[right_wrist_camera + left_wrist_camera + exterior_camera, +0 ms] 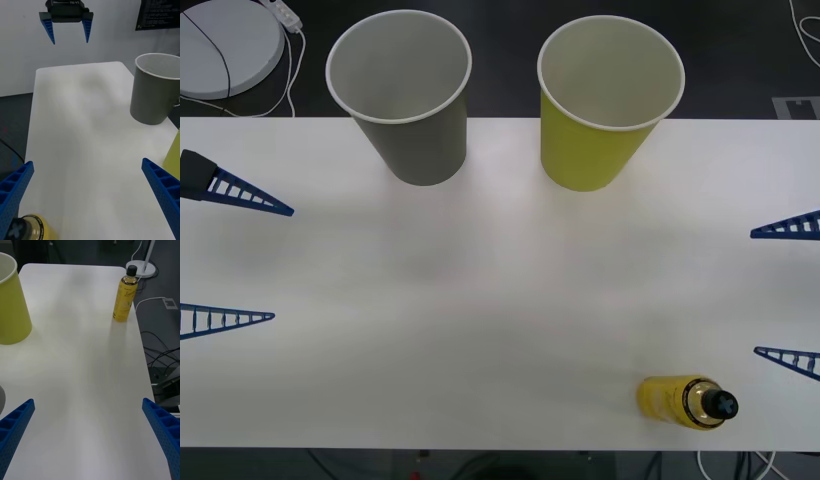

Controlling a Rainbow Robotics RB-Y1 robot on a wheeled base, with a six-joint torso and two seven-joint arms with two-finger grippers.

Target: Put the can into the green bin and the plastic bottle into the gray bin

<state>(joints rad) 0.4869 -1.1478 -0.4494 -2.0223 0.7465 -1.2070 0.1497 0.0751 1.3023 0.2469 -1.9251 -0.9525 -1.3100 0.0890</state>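
Plastic bottle (685, 402): stood upright on table (480, 300), unbinned; gray bin (402, 95) awaited it; left gripper (225, 255) and right gripper (790, 292) gaped wide, empty.

A white rectangular worktop (480, 330) carries two tall tapered paper cups at its far edge: a dark-gray one with a white rim (408, 120) toward 11 o'clock and a yellow-green one with a white rim (600, 125) toward 1 o'clock, standing upright, near each other but apart. A small clear plastic bottle of yellow drink with a black cap (685, 402) stands at 5 o'clock, near the worktop's front edge. The left gripper (230, 258) sits at 9 o'clock with blue ribbed jaws spread wide; the right gripper (785, 292) at 3 o'clock, likewise spread
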